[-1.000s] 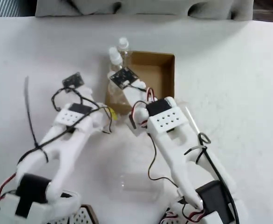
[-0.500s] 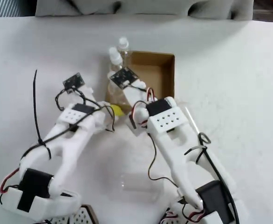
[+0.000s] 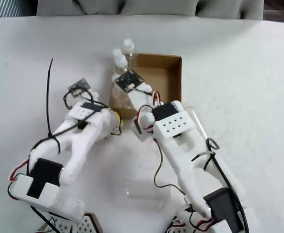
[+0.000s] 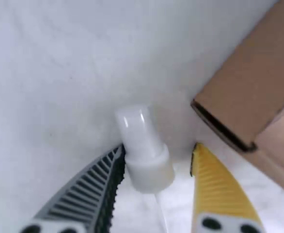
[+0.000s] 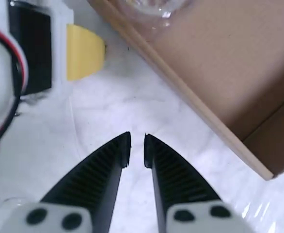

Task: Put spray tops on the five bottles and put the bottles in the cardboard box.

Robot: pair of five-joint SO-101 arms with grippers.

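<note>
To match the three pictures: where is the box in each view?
High view: box just above picture centre.
Left wrist view: its corner beside the yellow finger.
Right wrist view: its wall ahead of the right gripper.
Shared landmark: the yellow finger.

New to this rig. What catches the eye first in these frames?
A white spray top lies on the table between the open grey and yellow fingers of the left gripper, just beside the cardboard box. In the high view, two bottles with spray tops on stand at the box's far left corner. The right gripper hovers nearly shut over the table, next to the box's edge.
</note>
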